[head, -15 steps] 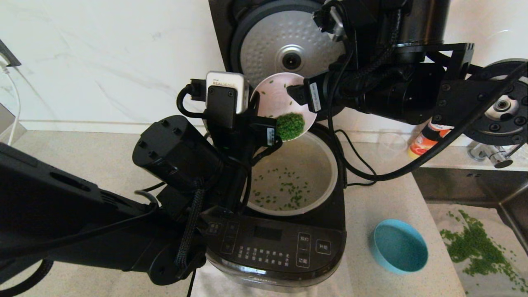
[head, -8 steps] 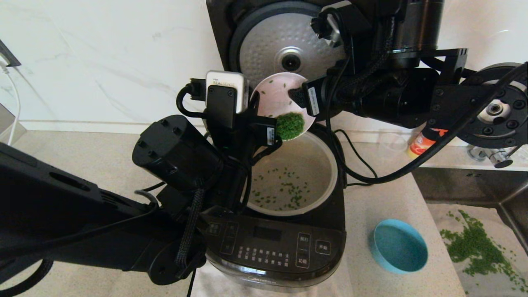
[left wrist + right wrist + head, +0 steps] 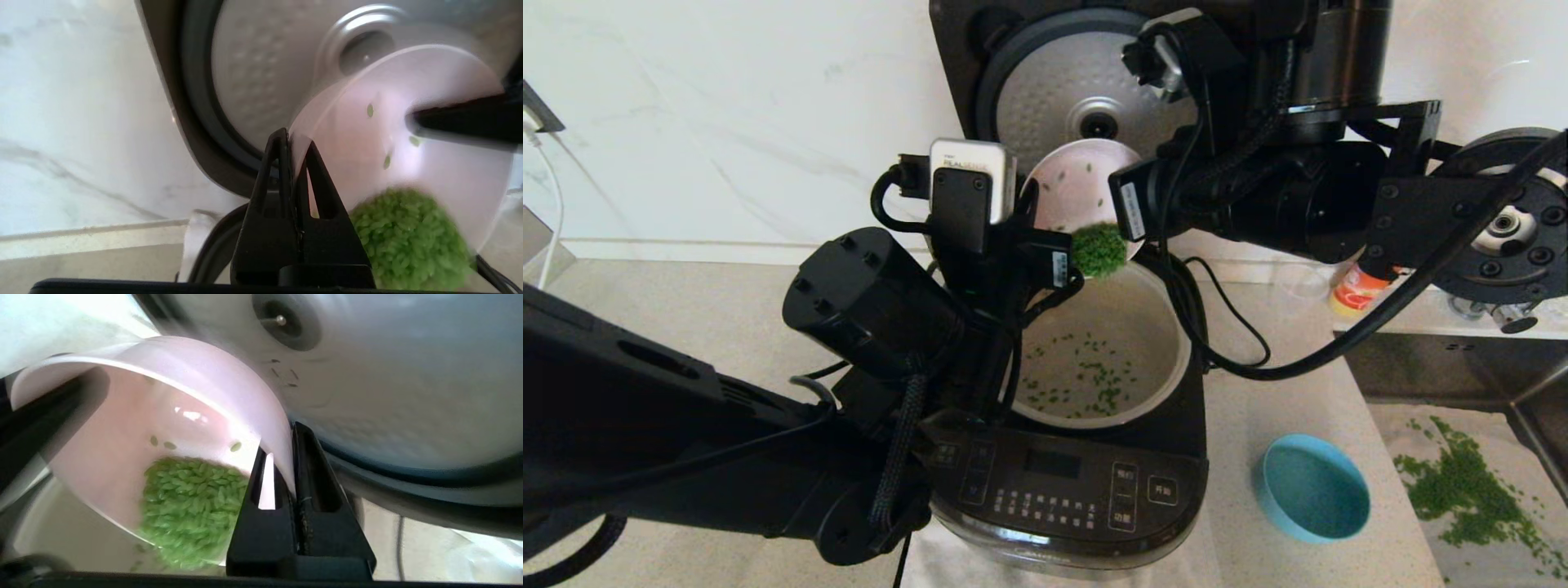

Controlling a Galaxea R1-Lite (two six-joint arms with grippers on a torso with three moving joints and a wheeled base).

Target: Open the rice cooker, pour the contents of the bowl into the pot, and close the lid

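The black rice cooker (image 3: 1062, 490) stands with its lid (image 3: 1054, 90) up, the silver disc facing me. Scattered green grains lie in the cream pot (image 3: 1156, 327). Above the pot's far edge hangs the pink bowl (image 3: 1078, 188), tipped steeply towards me. Its contents (image 3: 1098, 251) are heaped against the low rim. My left gripper (image 3: 1036, 219) is shut on the bowl's left rim, as the left wrist view shows: gripper (image 3: 294, 139), bowl (image 3: 408, 163), grains (image 3: 408, 241). My right gripper (image 3: 1131, 208) is shut on the opposite rim: gripper (image 3: 286, 437), bowl (image 3: 122, 457), grains (image 3: 188, 510).
A light-blue bowl (image 3: 1313, 486) sits on the counter right of the cooker. Behind it are a clear cup (image 3: 1294, 282) and an orange-labelled bottle (image 3: 1360, 290). Loose green grains (image 3: 1470, 490) lie in the sink at far right. The cooker's cord loops beside the pot.
My right gripper has closed onto the bowl's right rim and shifted slightly left. The bowl has tipped a little steeper and the grains sit nearer its low rim. The left arm has held still.
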